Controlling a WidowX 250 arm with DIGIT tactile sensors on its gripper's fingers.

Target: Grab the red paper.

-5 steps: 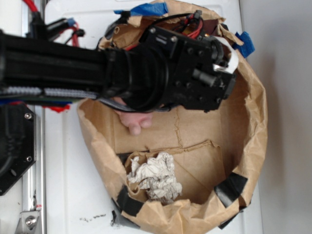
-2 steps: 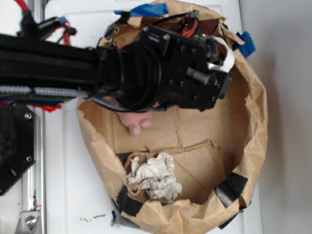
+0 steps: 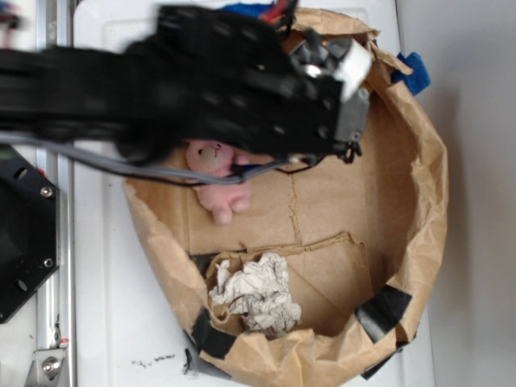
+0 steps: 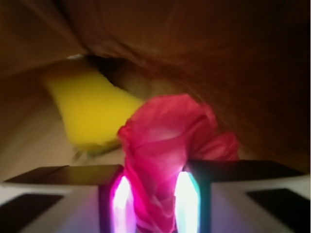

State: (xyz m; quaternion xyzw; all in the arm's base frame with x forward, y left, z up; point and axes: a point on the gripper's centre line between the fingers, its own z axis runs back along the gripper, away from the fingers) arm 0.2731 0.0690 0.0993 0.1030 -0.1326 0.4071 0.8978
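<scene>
Red paper (image 4: 170, 145) sits pinched between the gripper's (image 4: 154, 194) two fingers, a yellow sponge (image 4: 92, 114) just beyond it to the left, inside the brown paper bag (image 3: 419, 201).

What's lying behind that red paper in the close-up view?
Behind the red paper, held between the jaws, lies a yellow sponge against the brown bag wall. Whatever sits directly behind the wad is covered.

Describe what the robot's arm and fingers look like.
The arm is matte black and boxy with visible screws; a grey cable loops under it, and a white part sits near the wrist. In the wrist view, the gripper's dark fingers glow pink and teal inside.
</scene>
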